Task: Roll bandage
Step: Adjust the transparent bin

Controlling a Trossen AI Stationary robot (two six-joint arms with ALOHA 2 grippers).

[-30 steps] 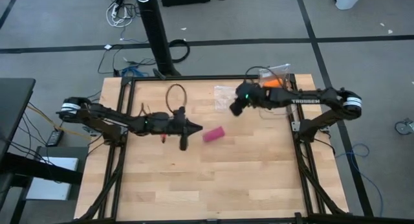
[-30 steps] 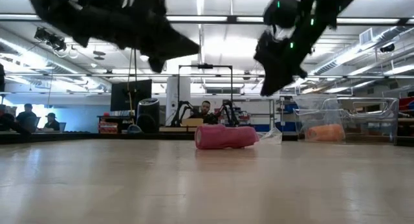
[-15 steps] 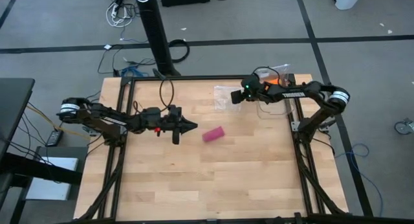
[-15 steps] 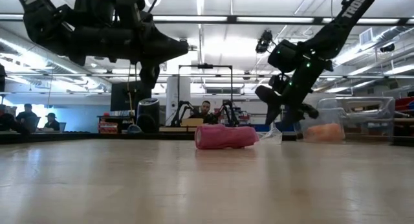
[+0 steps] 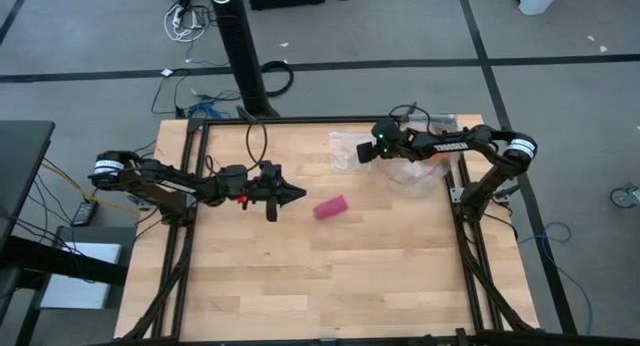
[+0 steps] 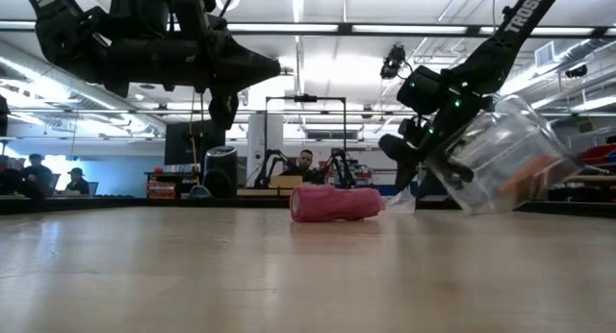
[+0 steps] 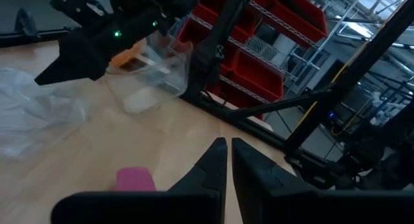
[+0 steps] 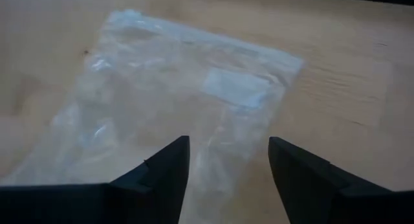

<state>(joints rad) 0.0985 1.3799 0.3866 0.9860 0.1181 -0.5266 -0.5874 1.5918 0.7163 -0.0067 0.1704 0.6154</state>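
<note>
Pink bandage (image 5: pixel 330 207), rolled into a short cylinder, lying on its side near the middle of the surface (image 5: pixel 320 276), a little toward the far edge; nothing touching it. Seen too in the low view (image 6: pixel 337 203) and at the edge of the left wrist view (image 7: pixel 134 180).

Left pincer (image 5: pixel 291 194) held above the surface toward the left edge, just beside the bandage but apart from it, tips pointing at the roll. Fingers (image 7: pixel 217 166) nearly together, only a thin slit between them, nothing held.

Right pincer (image 5: pixel 364 154) near the far right corner, hovering over a flat clear plastic bag (image 5: pixel 347 146). Fingers (image 8: pixel 165 169) about half open, the bag (image 8: pixel 181 101) visible in the gap, nothing gripped.

Clear plastic container (image 5: pixel 418 166) under the right arm by the far right corner, tilted in the low view (image 6: pixel 505 155), something orange inside. Whether it rests against the arm, cannot tell.

People at desks in the room behind, low view.
</note>
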